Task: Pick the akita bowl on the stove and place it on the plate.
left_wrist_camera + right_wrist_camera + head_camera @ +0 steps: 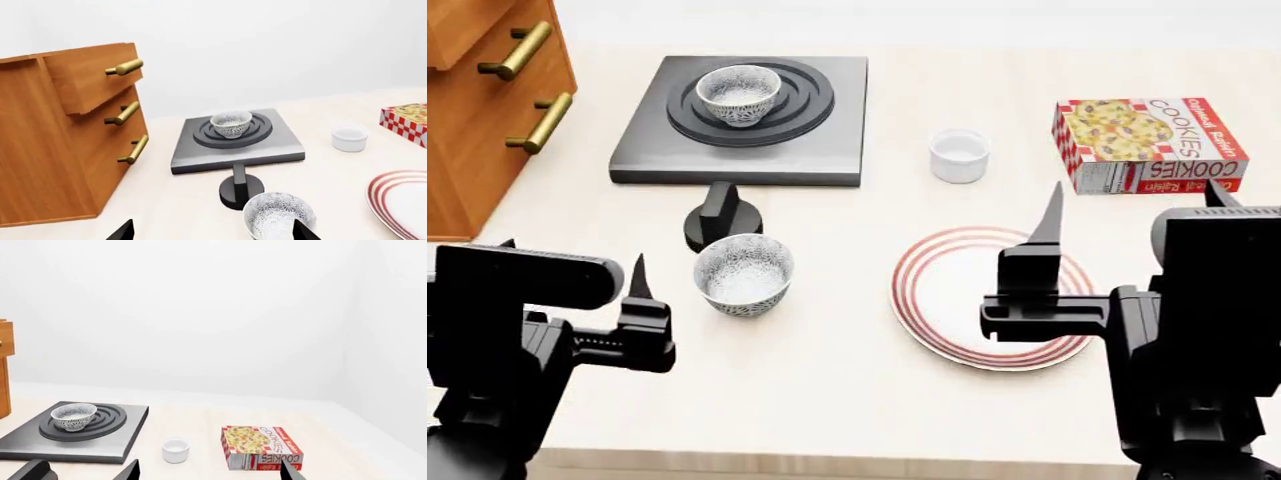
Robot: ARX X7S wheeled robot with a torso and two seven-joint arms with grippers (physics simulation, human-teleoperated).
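The akita bowl (739, 93) (231, 123) (74, 416), white with dark speckles, sits upright on the burner rings of the dark grey stove (827, 150) (267, 150) (100, 447) at the back left. The red-ringed white plate (948, 290) (400, 200) lies near the front, right of centre. My left gripper (574, 255) (213, 232) is open and empty at the front left, far short of the stove. My right gripper (1132, 200) (212, 471) is open and empty, over the plate's right side.
A twin speckled bowl (745, 274) (277, 215) stands on the table by my left gripper, in front of the black knob (721, 215) (237, 187). A small white cup (960, 155), a cookie box (1148, 143) and a wooden drawer cabinet (481, 90) ring the area.
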